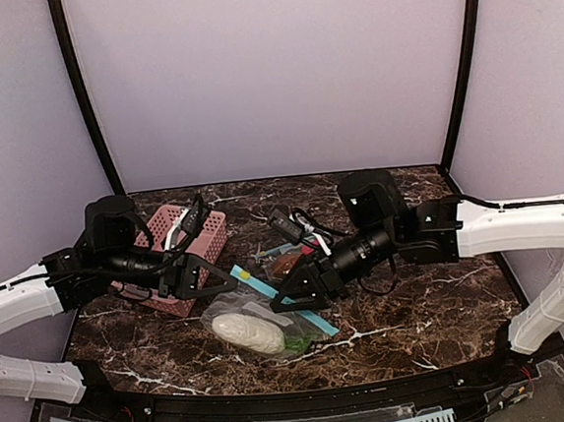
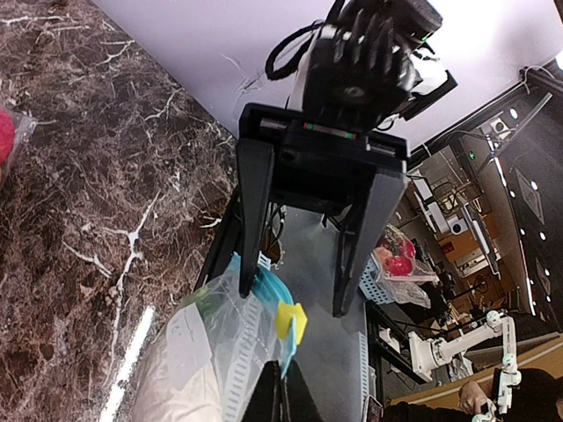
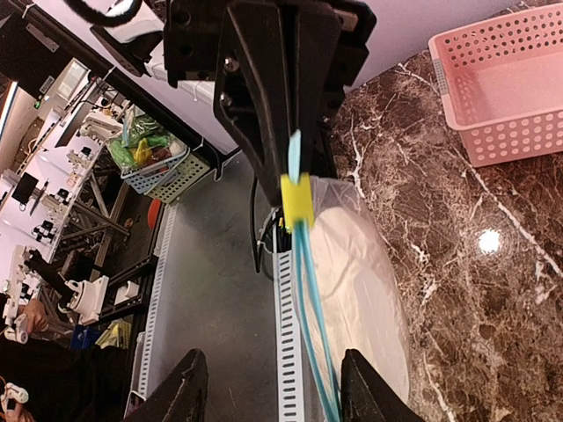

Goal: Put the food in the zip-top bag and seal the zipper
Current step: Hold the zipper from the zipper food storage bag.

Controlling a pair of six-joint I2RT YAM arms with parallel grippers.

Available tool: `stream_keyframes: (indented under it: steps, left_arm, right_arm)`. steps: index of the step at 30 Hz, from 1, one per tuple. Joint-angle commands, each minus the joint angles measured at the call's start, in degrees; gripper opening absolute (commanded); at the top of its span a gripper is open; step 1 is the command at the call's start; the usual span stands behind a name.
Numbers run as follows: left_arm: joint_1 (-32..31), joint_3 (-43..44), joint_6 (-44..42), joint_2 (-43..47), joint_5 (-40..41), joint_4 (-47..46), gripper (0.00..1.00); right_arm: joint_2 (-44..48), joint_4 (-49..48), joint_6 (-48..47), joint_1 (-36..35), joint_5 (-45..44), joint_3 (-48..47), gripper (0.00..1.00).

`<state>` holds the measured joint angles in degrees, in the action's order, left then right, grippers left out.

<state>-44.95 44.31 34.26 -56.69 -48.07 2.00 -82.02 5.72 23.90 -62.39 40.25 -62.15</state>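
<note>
Pinches the end of the blue zipper track (image 3: 310, 334) with the left gripper (image 2: 275, 387), fingers pressed flat together on the strip. Straddles that same track with the right gripper (image 3: 274, 365), fingers spread wide to either side, with a gap visible between one finger and the strip, which lies against the other. Sets the two grippers tip to tip, close together, along the line of the zipper. Shows a yellow slider (image 3: 296, 200) on the track just beyond the left fingertips, between them and the spread right fingers. Lets the zip-top bag (image 2: 202, 352) trail from the track onto the marble table (image 1: 419, 308), on the near side of both grippers. Holds the whitish oblong piece (image 1: 246, 333) inside the bag, just nearward of both sets of fingertips, with the green leafy sprig (image 1: 295, 341) beside it at the end closer to the right arm. Places a brown-orange round bun (image 1: 287, 263) on the table just past the right gripper's far side, partly hidden by cables and seemingly outside the bag. Puts the pink basket (image 1: 181, 247) behind the left gripper, beside its wrist, well apart from the right one. Cannot tell whether the zipper is pressed closed along its length.
</note>
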Motion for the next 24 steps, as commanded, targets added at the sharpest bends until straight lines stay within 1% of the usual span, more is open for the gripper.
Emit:
stream_keyframes:
  steps: [1,5,9,15,22,24]
  left_arm:
    - [-0.8,-1.7,-0.3,-0.1,-2.3,-0.7,0.01]
    - [-1.2,-3.1,0.4,-0.1,-2.6,-1.6,0.01]
    - [-1.6,-3.9,1.0,-0.1,-3.0,-1.8,0.01]
    - [-1.8,-3.9,1.0,-0.6,-3.3,-1.8,0.01]
    - [-1.9,-3.5,0.9,-1.4,-3.2,-3.5,0.01]
    - [-1.9,-3.5,0.9,-1.6,-3.1,-3.6,0.01]
  right_arm:
    - [-3.9,-2.7,-1.3,0.3,-0.3,-4.5,0.51]
    - [-7.2,-3.0,-1.6,0.3,0.7,-8.1,0.50]
    - [-8.6,-4.2,-1.6,0.2,0.6,-9.1,0.46]
    - [-9.7,-5.5,-0.9,0.2,1.2,-9.3,0.34]
    - [-10.2,-6.8,-0.8,0.2,1.6,-8.8,0.25]
    - [-10.2,-6.9,-0.9,0.2,1.7,-8.7,0.20]
